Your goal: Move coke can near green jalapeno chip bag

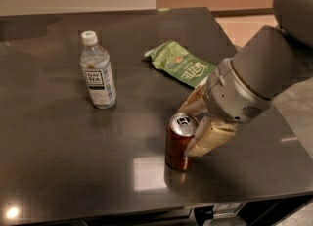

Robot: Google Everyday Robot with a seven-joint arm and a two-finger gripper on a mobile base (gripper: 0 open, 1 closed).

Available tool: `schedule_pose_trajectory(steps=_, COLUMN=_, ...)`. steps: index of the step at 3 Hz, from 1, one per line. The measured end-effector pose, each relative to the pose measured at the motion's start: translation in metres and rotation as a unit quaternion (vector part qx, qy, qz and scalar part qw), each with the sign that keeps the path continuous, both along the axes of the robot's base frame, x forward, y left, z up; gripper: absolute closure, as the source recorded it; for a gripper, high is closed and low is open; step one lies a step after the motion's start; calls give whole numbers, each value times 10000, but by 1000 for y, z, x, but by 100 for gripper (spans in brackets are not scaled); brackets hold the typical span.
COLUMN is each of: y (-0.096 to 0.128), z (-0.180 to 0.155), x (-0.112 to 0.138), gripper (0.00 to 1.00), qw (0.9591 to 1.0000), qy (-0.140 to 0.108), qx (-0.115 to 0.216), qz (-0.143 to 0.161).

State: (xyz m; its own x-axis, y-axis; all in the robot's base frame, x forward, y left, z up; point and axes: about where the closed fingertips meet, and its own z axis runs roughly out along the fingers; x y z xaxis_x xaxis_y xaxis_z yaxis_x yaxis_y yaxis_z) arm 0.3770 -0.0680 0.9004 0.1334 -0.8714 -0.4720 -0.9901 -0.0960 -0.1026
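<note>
The coke can (177, 143) stands upright near the table's front edge, dark red-brown with a silver top. The green jalapeno chip bag (181, 64) lies flat behind it, to the right of the table's middle. My gripper (190, 128) comes in from the right at the can's right side. Its cream fingers are closing. One finger (208, 139) touches the can's front right, the other (194, 104) reaches just behind the can. The can rests on the table.
A clear tea bottle (98, 77) with a white cap stands upright at the left middle of the dark table (58, 151). The table's front edge is close to the can. My grey arm (264, 73) covers the table's right side.
</note>
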Motion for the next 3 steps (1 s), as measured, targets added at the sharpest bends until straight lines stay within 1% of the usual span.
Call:
schedule_pose_trajectory(steps=1, y=1, z=4, x=2, gripper=65, qw=10000, qy=54, qx=56, qz=-21)
schedule_pose_trajectory(steps=2, y=-3, z=13, x=18, gripper=88, qw=9998, qy=31, qx=97, qz=-196)
schedule_pose_trajectory(steps=3, y=-15, z=21, x=56, gripper=100, qw=9982, qy=-47, qx=47, qz=-596)
